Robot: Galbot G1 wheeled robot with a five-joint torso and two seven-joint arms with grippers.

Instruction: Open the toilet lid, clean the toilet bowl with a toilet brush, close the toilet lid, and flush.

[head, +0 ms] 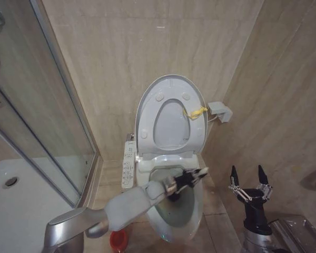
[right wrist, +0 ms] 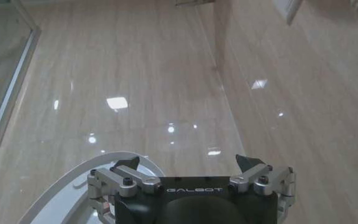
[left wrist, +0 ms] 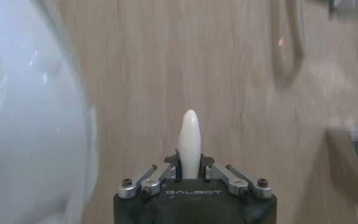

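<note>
Head view: we logged the left gripper (head: 192, 177) pinching the thin white stick-handled toilet brush (left wrist: 189, 142) over the white ceramic toilet bowl (head: 196, 213); right gripper (head: 248, 182) spread, parked beside it.

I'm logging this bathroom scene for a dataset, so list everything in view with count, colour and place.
toilet lid: one, white, raised upright against the wall, yellow tag at its edge.
toilet bowl: one, white, open, below the lid.
toilet brush: one, white handle, held over the bowl.
red holder: one, on the floor beside the bowl's left.
button panel: one, white, along the toilet's left side.
glass shower screen: one, clear, far left.
left gripper: shut on the brush handle, above the bowl.
right gripper: open, idle to the toilet's right.
</note>
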